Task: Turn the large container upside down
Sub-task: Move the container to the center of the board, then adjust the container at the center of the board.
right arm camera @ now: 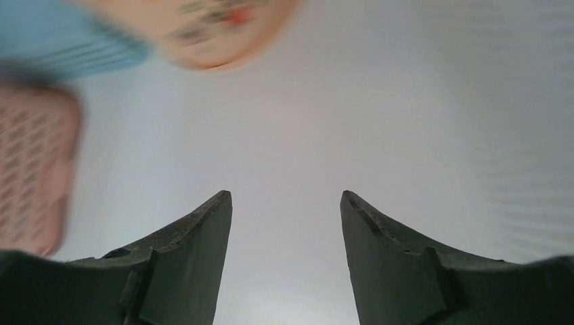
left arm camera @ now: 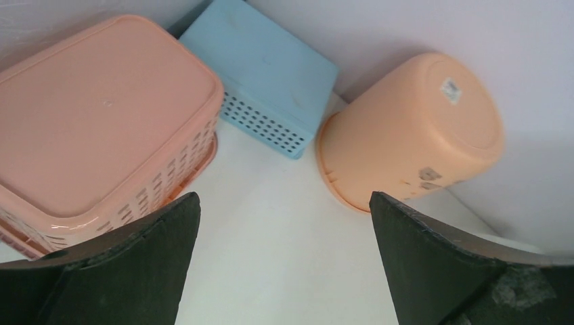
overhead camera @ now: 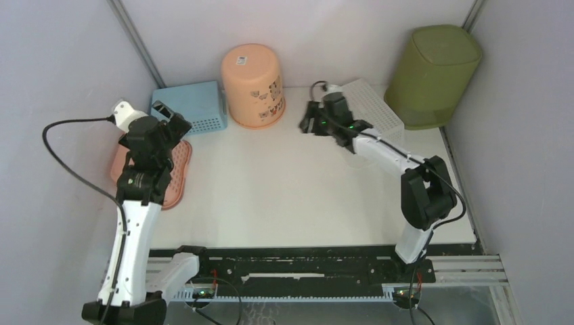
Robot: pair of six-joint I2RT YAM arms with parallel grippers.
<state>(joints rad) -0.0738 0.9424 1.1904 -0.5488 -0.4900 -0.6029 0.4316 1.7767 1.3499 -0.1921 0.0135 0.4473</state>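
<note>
The large container (overhead camera: 433, 74), a tall olive-green bin, stands in the far right corner against the walls. Its closed flat face points up and its wider end rests on the table. It shows only in the top view. My right gripper (overhead camera: 308, 123) is open and empty, low over the table's far middle, well left of the bin. In the right wrist view my right gripper (right arm camera: 285, 196) has only bare table between its jaws. My left gripper (overhead camera: 169, 118) is open and empty at the far left; in the left wrist view my left gripper (left arm camera: 284, 203) hangs over bare table.
A peach bucket (overhead camera: 252, 84) stands mouth down at the back middle. A blue basket (overhead camera: 193, 105) and a pink basket (overhead camera: 174, 169) lie upside down at the left. A white perforated basket (overhead camera: 376, 105) lies between my right arm and the bin.
</note>
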